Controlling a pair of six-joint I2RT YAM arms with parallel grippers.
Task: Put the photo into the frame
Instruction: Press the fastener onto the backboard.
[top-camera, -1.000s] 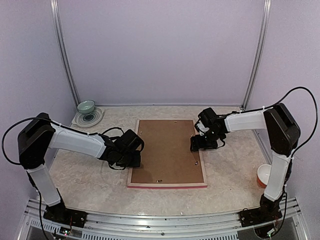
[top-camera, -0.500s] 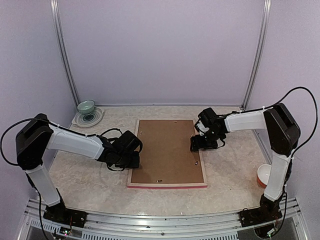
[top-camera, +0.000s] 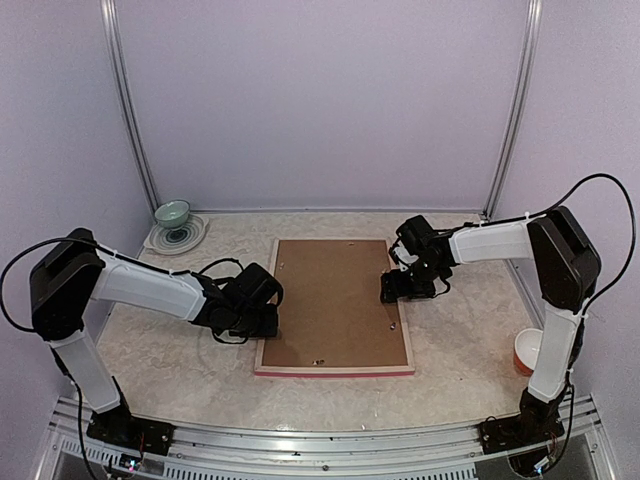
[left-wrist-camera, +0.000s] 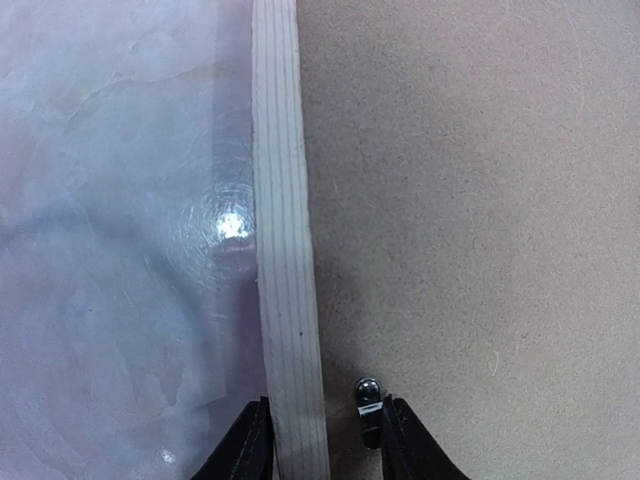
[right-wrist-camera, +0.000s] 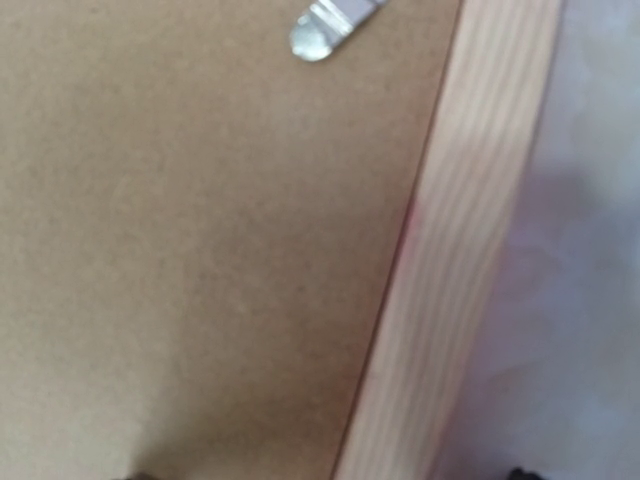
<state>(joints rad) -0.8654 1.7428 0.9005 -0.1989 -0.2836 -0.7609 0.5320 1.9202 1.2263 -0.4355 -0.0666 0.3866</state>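
The frame (top-camera: 334, 369) lies back-up in the middle of the table (top-camera: 470, 370), with the brown backing board (top-camera: 335, 300) seated in it; the photo isn't in sight. The left gripper (top-camera: 265, 322) straddles the left rail, jaws apart. The right gripper (top-camera: 393, 290) spans the right rail, jaws wide. The frame looks stiff and light, so I'd pinch a narrow rail, clear of the metal tab (left-wrist-camera: 368, 398).

Table (top-camera: 170, 360): pale marbled top | frame (top-camera: 334, 370) laid face-down at centre | plate (top-camera: 192, 238) set far-left | what may be a cup (top-camera: 526, 350) placed right
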